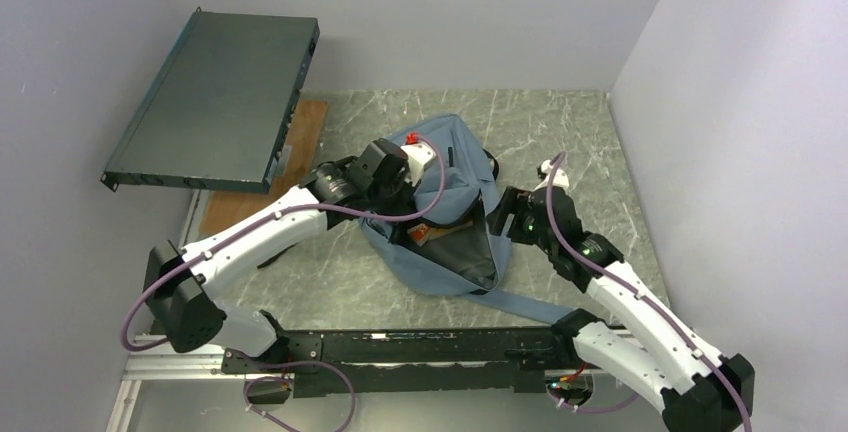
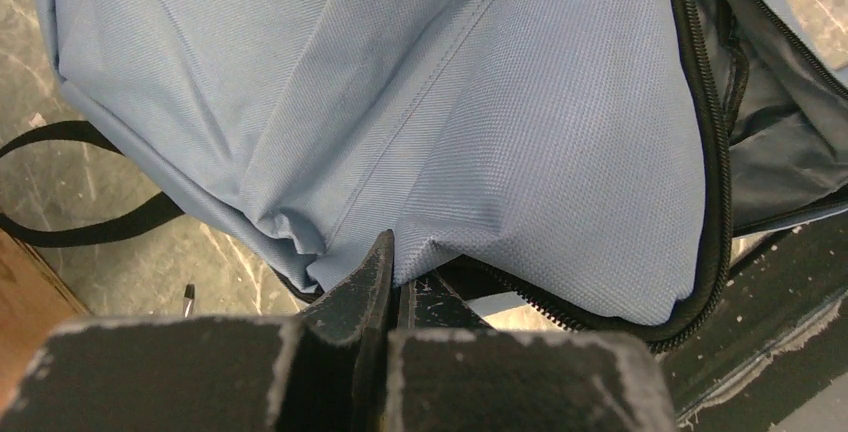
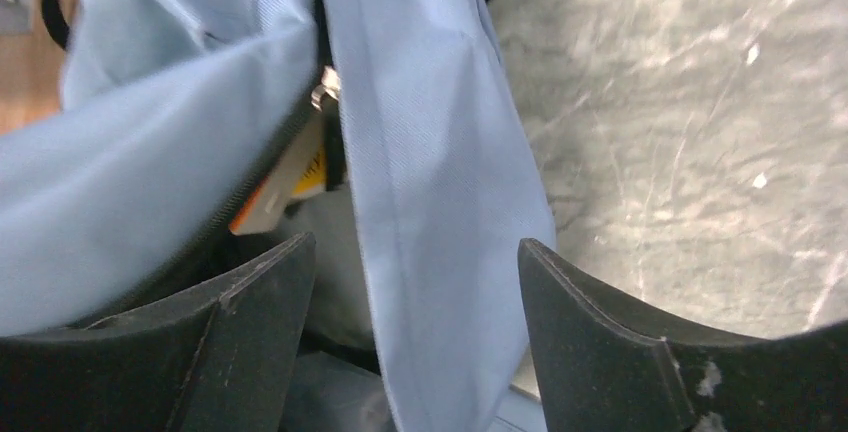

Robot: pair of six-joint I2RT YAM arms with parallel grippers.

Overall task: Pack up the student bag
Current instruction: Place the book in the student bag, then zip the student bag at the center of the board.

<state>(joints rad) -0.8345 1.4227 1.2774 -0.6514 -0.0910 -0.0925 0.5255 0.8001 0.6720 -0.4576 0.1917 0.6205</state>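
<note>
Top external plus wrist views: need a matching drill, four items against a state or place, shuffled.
Column A
1. left hand
2. right hand
3. student bag
4. dark flat case

Column B
a. far left, up by the wall
b. open, a band of blue fabric running between its fingers
c. mid-table, main zipper open
d. shut, pinching a pucker of blue fabric

Pairs: 1-d, 2-b, 3-c, 4-a
</note>
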